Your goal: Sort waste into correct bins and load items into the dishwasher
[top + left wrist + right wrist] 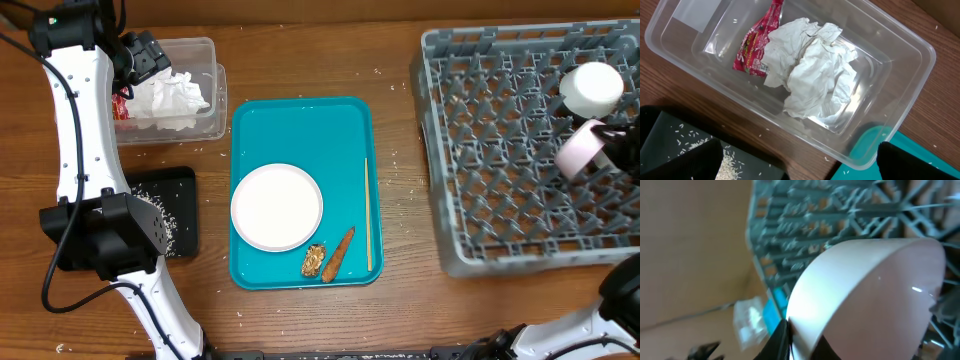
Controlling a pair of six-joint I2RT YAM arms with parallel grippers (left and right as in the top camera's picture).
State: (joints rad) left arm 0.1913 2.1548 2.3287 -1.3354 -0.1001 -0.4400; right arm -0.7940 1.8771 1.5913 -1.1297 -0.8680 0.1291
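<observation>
Wooden bench, sorting partway: tissue and red wrapper lie in clear bin under left pincer, spread empty; right pincer grips pink cup over dish rack; plate, skewer, food scraps wait on teal tray.

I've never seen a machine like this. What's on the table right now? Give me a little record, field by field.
tray: teal, mid-table, holding a white plate, a thin stick and two food scraps
clear bin: tissue and red wrapper inside
black bin: scattered rice
rack: grey, at right, with a white cup
left gripper: open, empty, over the clear bin
right gripper: shut on a pink cup over the rack
</observation>
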